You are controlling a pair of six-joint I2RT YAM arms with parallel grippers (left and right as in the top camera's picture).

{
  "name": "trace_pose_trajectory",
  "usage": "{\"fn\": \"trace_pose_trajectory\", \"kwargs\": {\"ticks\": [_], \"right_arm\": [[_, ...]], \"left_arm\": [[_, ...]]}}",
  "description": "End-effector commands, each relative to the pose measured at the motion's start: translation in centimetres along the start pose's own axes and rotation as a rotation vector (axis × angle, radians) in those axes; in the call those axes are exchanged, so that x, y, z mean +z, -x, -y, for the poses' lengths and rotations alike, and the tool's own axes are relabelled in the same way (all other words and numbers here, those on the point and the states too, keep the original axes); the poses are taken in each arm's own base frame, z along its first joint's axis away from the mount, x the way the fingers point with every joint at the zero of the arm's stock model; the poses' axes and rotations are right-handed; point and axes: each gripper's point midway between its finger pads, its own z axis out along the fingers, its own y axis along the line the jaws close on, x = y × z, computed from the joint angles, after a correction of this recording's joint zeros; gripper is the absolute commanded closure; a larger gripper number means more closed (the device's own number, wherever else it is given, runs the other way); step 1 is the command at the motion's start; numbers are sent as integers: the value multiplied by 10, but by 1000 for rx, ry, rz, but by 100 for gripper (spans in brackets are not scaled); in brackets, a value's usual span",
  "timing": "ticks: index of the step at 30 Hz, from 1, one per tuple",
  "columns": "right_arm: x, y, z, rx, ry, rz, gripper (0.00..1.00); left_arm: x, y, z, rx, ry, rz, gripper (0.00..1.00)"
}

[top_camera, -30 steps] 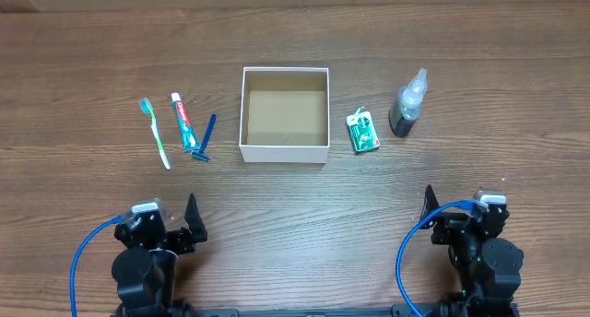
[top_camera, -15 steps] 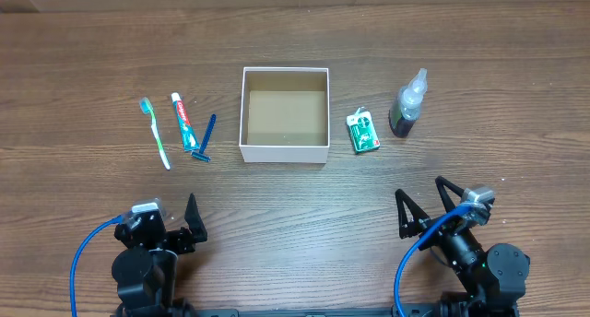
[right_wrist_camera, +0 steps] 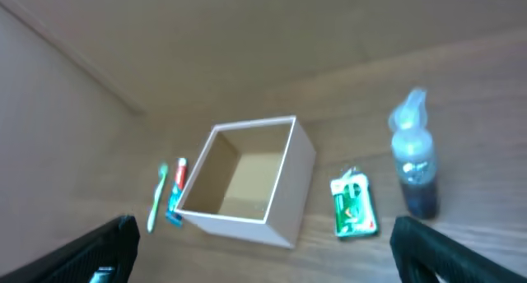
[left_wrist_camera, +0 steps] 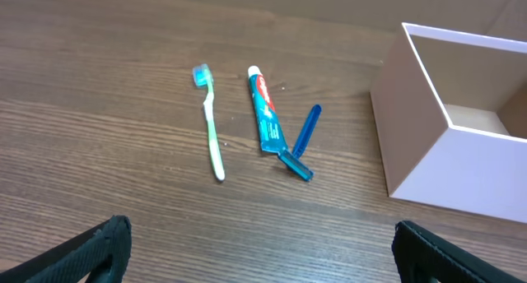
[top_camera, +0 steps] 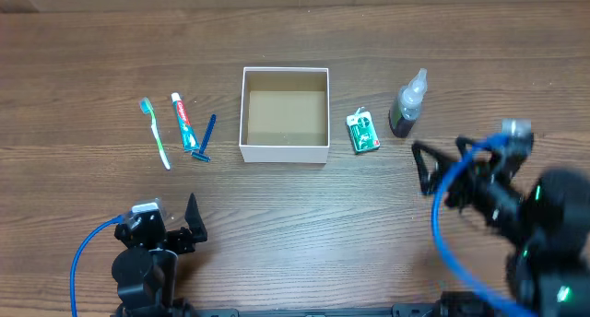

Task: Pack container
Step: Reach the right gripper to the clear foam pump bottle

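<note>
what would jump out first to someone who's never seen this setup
The empty white box in the middle of the table draws the eye first. On its left a toothbrush, toothpaste and razor lie side by side, and on its right sit a green packet and an upright bottle. The blurred right tool hangs open just short of the bottle.

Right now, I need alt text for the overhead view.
An open, empty cardboard container sits centrally, with a toothbrush, toothpaste tube and blue razor to its left and a green packet and bottle to its right. The open right gripper, blurred, is near the bottle; the left gripper is at the bottom edge.
</note>
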Motion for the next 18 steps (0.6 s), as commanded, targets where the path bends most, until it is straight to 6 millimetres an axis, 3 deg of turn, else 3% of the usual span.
{"fn": "trace_pose_trajectory", "kwargs": {"ticks": [1, 4, 7, 11, 15, 18], "right_arm": [[17, 39, -12, -2, 8, -143, 0], [30, 50, -20, 44, 62, -226, 0], [48, 62, -7, 57, 7, -269, 0], [72, 61, 39, 95, -192, -334, 0], [96, 39, 84, 125, -351, -433, 0], [112, 26, 102, 135, -388, -482, 0]], "left_arm": [[1, -3, 2, 5, -12, 0, 0], [1, -3, 2, 5, -12, 0, 0], [1, -3, 2, 5, -12, 0, 0], [1, -3, 2, 5, -12, 0, 0], [1, -3, 2, 5, -12, 0, 0], [1, -3, 2, 5, -12, 0, 0]]}}
